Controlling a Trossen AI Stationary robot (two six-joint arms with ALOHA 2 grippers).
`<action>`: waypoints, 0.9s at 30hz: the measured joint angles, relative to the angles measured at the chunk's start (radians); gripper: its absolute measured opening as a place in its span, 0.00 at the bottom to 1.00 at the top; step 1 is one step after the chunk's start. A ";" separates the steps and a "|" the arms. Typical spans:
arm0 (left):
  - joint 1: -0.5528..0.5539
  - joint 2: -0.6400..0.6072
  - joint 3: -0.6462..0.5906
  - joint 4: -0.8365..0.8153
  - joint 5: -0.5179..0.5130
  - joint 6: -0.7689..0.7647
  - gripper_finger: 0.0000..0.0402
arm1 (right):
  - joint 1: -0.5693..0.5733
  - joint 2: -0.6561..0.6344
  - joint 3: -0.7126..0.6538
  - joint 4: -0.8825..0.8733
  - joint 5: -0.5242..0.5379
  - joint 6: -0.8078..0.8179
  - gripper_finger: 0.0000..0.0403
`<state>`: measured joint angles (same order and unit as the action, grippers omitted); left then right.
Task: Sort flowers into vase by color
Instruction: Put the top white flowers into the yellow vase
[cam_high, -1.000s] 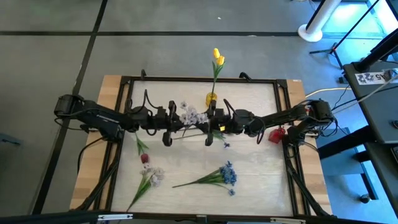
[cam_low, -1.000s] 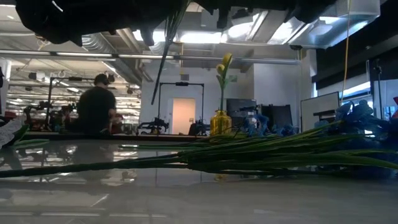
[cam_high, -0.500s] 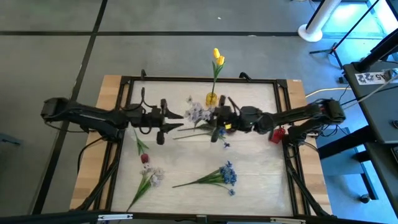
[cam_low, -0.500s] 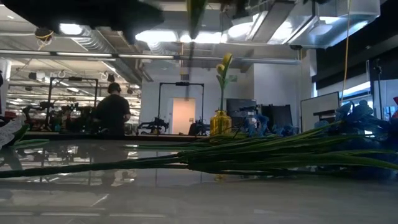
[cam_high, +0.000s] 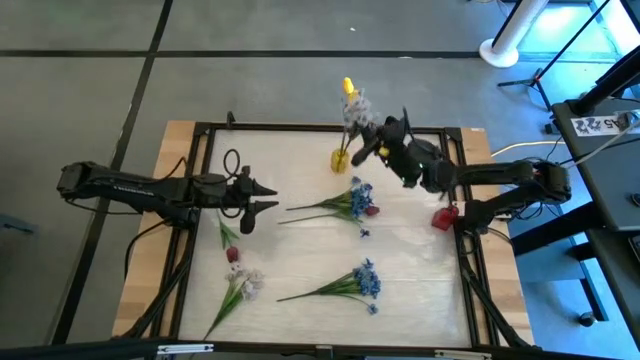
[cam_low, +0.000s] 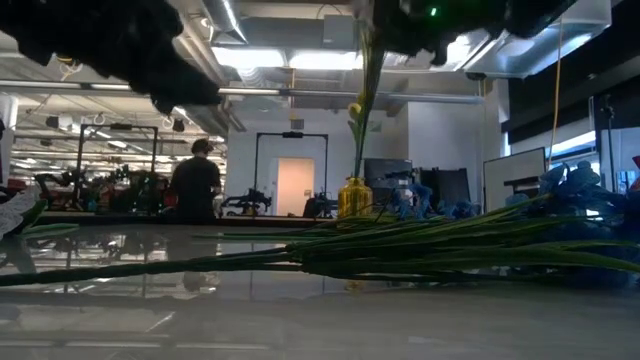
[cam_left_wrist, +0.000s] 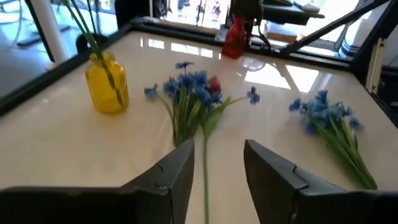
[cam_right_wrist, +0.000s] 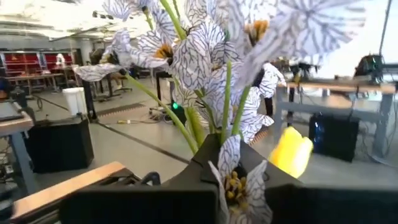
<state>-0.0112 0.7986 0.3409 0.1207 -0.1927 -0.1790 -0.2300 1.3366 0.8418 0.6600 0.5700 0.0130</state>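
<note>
White-blossom sprig (cam_right_wrist: 211, 56), light with a thin bendy stem best pinched low, hangs near the yellow vase (cam_high: 340, 158) in the closed right gripper (cam_high: 375, 138), while the left gripper (cam_high: 258, 193) waits open, empty.

Right gripper (cam_high: 372, 137) took white sprig (cam_high: 358, 107) from left gripper (cam_high: 268, 194), lifted it up beside yellow vase (cam_high: 340, 159). Left gripper let go, fingers apart, pulled back toward table's left side. Background person (cam_low: 196, 185) walked right.
</note>
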 joint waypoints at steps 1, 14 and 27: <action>-0.005 0.000 -0.005 0.005 0.000 -0.006 0.34 | -0.019 0.003 0.000 0.002 -0.015 0.021 0.02; -0.039 -0.028 0.218 -0.478 -0.074 -0.114 0.34 | -0.066 0.085 0.000 -0.007 -0.067 0.069 0.09; -0.140 -0.007 0.352 -1.081 0.200 -0.537 0.34 | -0.065 0.084 0.034 -0.233 -0.067 0.057 0.49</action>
<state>-0.1512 0.7917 0.6930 -0.9608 0.0070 -0.7165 -0.2955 1.4203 0.8755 0.4273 0.5030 0.0701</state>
